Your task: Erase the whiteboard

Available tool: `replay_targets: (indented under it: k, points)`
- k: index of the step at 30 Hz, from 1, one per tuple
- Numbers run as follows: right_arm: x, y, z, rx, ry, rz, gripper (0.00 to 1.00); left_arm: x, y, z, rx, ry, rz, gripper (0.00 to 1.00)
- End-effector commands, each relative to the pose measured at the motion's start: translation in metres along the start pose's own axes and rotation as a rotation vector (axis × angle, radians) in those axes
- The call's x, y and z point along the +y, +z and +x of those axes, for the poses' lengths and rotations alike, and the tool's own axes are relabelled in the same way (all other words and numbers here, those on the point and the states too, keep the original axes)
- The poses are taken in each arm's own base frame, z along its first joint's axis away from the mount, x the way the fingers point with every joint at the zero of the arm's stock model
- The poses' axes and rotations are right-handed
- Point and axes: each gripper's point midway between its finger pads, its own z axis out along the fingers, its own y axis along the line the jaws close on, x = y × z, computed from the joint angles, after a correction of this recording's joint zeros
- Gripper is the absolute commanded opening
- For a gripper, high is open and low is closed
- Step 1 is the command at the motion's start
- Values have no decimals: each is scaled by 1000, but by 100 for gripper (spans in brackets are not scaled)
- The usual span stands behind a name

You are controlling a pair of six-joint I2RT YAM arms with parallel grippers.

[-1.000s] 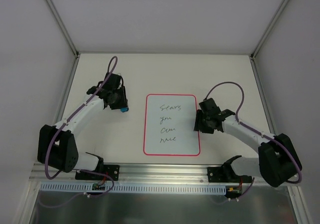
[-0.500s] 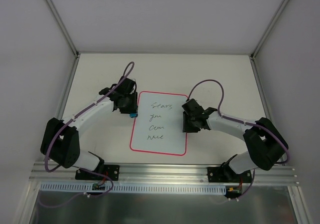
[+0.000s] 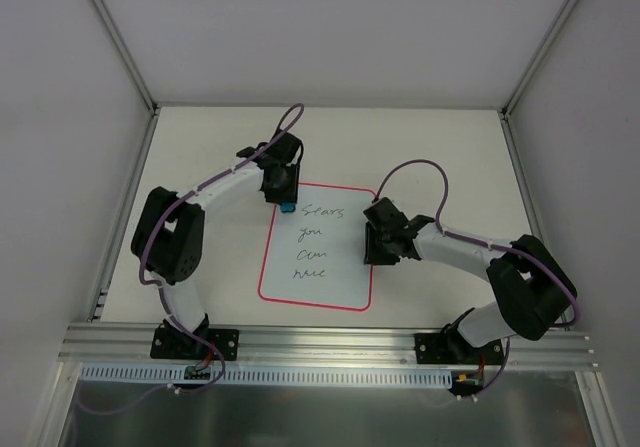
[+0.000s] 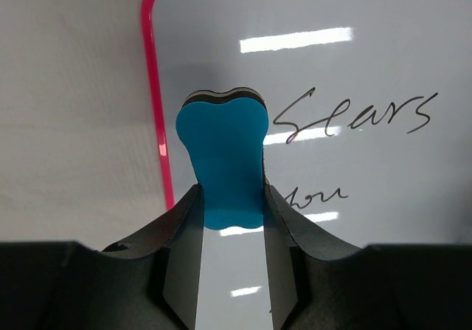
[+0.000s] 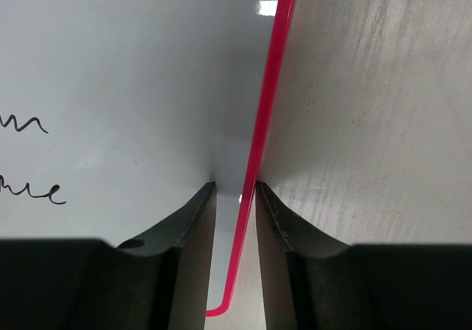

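Note:
The whiteboard (image 3: pixel 340 267) lies flat on the table, white with a red-pink border and several lines of dark handwriting (image 3: pixel 312 242). My left gripper (image 3: pixel 286 201) is shut on a blue eraser (image 3: pixel 287 208) at the board's top left corner. In the left wrist view the eraser (image 4: pixel 223 149) stands between the fingers (image 4: pixel 181 234), just left of the first written word on the whiteboard (image 4: pixel 369 57). My right gripper (image 3: pixel 370 249) is at the board's right edge. Its jaws (image 5: pixel 236 187) stand narrowly apart astride the red border (image 5: pixel 269 108), holding nothing, one finger over the whiteboard (image 5: pixel 110 57).
Bare table (image 3: pixel 420 147) surrounds the board, closed in by white walls at the left, back and right. An aluminium rail (image 3: pixel 330 345) with the arm bases runs along the near edge.
The left arm carried the eraser rightward and away, from beside the board onto its top left corner. The board slid left with the right gripper, whose jaws narrowed, then stayed put.

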Motion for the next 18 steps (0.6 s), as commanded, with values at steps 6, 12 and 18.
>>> replay_targets:
  k: [6,12,18]
  points:
    - [-1,3,12,30,28,-3,31,-14,45,11,74,75,-61,2]
    - [0,3,15,23,50,-21,29,-33,64,40,138,102,-64,0]
    - [0,4,17,17,60,-30,28,-74,75,59,164,157,-27,0]
